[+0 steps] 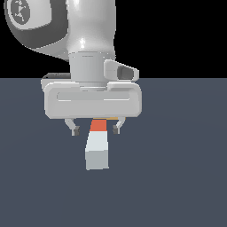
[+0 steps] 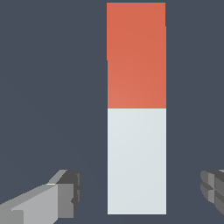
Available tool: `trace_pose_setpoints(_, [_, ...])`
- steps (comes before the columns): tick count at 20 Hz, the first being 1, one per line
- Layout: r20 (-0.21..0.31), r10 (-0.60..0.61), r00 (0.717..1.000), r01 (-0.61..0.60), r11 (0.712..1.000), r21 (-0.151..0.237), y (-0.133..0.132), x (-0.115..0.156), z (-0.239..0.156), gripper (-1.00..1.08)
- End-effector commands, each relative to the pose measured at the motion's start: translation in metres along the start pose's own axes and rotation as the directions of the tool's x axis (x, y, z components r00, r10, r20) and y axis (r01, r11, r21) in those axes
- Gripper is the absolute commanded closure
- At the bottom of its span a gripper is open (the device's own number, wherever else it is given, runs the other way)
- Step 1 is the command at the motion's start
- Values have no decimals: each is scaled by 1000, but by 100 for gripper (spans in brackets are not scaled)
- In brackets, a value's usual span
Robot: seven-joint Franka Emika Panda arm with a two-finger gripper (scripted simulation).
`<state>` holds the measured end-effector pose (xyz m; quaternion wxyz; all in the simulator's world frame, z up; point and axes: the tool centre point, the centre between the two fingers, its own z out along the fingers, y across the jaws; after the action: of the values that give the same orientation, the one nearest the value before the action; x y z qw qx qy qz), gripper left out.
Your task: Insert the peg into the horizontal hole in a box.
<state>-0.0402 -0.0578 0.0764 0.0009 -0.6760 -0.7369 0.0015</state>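
Fingers [image 1: 75, 129] of the hand [image 1: 95, 130] are spread wide, one on each side of the peg [image 1: 97, 148], and neither touches it. In the exterior view the hand sits in the middle of the frame, pointing down at the dark blue-grey desk [image 1: 177, 177], with the white arm [image 1: 88, 31] rising to the upper left. The peg lies flat on the desk just below the fingertips, its orange-red end tucked under the hand and its pale end reaching toward the lower part of the frame. In the wrist view the peg [image 2: 136, 109] shows between the two grey fingertips [image 2: 65, 192], with clear gaps on both sides.
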Motion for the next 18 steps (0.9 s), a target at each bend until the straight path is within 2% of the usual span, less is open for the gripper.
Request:
trace_pose_setpoints(1, [0, -4, 1000, 4, 1000, -3, 0, -1, 2, -92])
trace_pose_setpoints(7, [0, -2, 1000, 2, 1000, -1, 0, 0, 9, -92])
trace_pose_setpoints(18, [-1, -4, 1000, 4, 1000, -3, 1, -1, 51, -92])
